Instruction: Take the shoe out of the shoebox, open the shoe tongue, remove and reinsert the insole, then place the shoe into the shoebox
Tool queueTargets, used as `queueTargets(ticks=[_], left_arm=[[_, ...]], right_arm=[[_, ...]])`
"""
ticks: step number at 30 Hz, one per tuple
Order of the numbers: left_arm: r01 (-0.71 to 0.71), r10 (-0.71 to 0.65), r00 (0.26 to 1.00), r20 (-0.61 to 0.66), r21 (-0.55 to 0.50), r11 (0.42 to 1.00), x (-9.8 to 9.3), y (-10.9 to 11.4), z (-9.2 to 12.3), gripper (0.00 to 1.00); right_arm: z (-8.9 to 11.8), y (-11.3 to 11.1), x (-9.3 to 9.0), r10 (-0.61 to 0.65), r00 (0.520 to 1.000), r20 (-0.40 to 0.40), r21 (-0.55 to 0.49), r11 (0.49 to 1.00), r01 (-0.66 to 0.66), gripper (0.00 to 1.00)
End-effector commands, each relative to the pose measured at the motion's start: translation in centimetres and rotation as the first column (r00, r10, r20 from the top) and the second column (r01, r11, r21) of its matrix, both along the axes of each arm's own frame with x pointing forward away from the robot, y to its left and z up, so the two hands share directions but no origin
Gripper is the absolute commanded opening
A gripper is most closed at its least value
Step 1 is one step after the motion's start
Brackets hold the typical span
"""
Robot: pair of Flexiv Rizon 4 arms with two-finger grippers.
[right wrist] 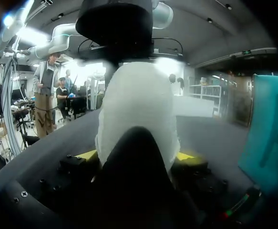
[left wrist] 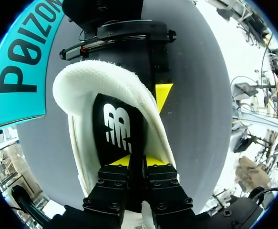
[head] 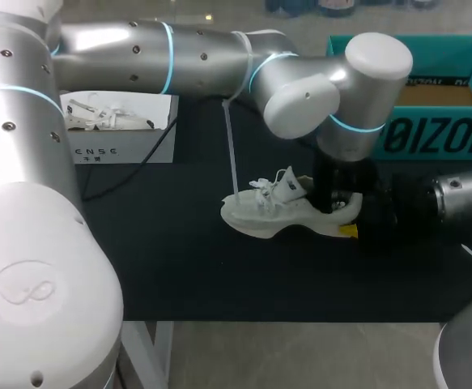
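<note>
left gripper (left wrist: 136, 161): set narrow, yellow tips down inside the shoe (left wrist: 105, 78) at the tongue end of the opening. they meet the black insole (left wrist: 117, 124), and i judge them closed on its near edge. the pinch itself is hidden behind the gripper's own black body, so this is not confirmed.

shoe position: out of its box, on the dark table (head: 179, 259), sole down. the long axis runs across the table, toe toward my left side, heel toward my right. from the left gripper the insole runs straight ahead to the heel, so a withdrawal calls for a pull up and back toward the tongue, along that axis.

right gripper (right wrist: 138, 155): at the heel, a yellow tip on either side of the white heel cup, holding the shoe in place. a dark shape just before its camera cannot be identified.

hidden: in the head view my left arm's gripper covers part of the shoe opening. the front of the insole, under the tongue, is out of sight in every view.

beyond the heel stands the teal shoebox (head: 454, 134), open, on the right arm's side; the right arm is nearer to it. a white box (head: 118, 150) sits at the far left, well apart
</note>
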State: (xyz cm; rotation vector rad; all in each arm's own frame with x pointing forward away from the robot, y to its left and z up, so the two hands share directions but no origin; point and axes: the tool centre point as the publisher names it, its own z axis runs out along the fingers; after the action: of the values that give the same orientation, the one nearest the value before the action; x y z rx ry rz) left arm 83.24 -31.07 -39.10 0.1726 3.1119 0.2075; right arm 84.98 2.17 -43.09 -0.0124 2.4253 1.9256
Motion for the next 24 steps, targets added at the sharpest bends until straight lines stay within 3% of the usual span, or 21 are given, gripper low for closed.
queueTargets(ticks=[1,4,12,20,22,23,24], left_arm=[[-0.004,0.004,1.0,-0.003,0.008,1.0,0.0,-0.3,-0.2,0.41],[-0.002,0.002,1.0,-0.006,0.013,1.0,-0.1,-0.5,-0.3,0.45],[0.019,-0.02,1.0,0.022,0.024,1.0,0.1,-0.6,-0.9,0.41],[0.049,-0.056,0.995,0.08,0.081,0.996,0.4,-0.8,-4.2,0.43],[0.045,-0.054,0.993,0.104,0.085,0.995,0.5,-0.8,-4.9,0.33],[0.049,-0.058,0.992,0.11,0.085,0.995,0.5,-0.8,-5.1,0.12],[0.049,-0.058,0.992,0.11,0.086,0.995,0.6,-0.8,-5.2,0.0]], right_arm=[[-0.5,0.2,0.0,-0.001,1.0,-0.001,-0.001,1.0,0.001,0.0],[-0.5,0.2,0.0,-0.001,1.0,-0.001,-0.001,1.0,0.001,0.0],[-0.5,0.2,0.0,-0.001,1.0,-0.001,-0.001,1.0,0.001,0.0],[-0.5,0.2,0.0,-0.001,1.0,-0.001,-0.001,1.0,0.001,0.0],[-0.5,0.2,0.0,-0.001,1.0,-0.001,-0.001,1.0,0.001,0.0],[-0.5,0.2,0.0,-0.001,1.0,-0.001,-0.001,1.0,0.001,0.0],[-0.5,0.2,0.0,-0.001,1.0,-0.001,-0.001,1.0,0.001,0.0]])
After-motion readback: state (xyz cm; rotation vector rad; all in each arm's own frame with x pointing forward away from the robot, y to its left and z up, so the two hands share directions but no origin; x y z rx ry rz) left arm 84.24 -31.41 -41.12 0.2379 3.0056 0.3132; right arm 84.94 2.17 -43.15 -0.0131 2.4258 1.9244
